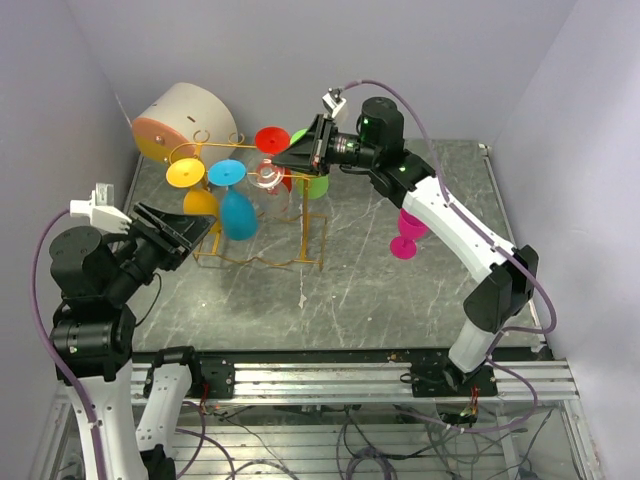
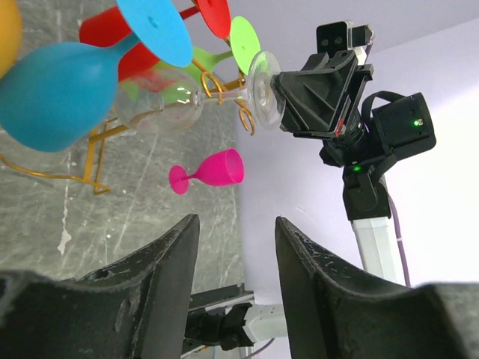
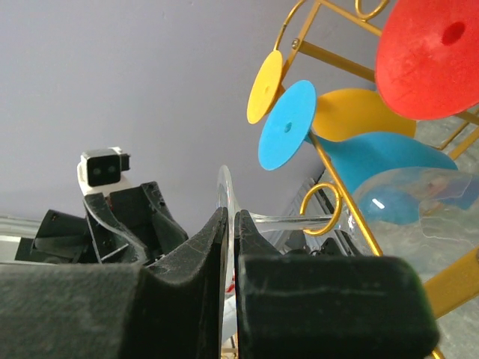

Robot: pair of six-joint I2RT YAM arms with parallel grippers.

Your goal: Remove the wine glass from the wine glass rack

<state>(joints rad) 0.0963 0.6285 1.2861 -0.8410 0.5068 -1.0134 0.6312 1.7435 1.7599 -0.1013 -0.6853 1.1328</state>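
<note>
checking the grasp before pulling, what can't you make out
Top external: right end effector fingertip gap, masked by its black body.
Right wrist: clear wine glass bowl, cut by the right edge.
Top external: pink glass, partly behind the right arm.
Left wrist: yellow glass, cut off at the corner.

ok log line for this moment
right jaws: shut on clear wine glass foot | glass: on gold wire rack | left jaws: open, apart

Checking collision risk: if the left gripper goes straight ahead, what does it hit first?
Probably the blue glass, hanging just ahead of the left gripper; the pink glass is well below, on the table. Depth unclear.
</note>
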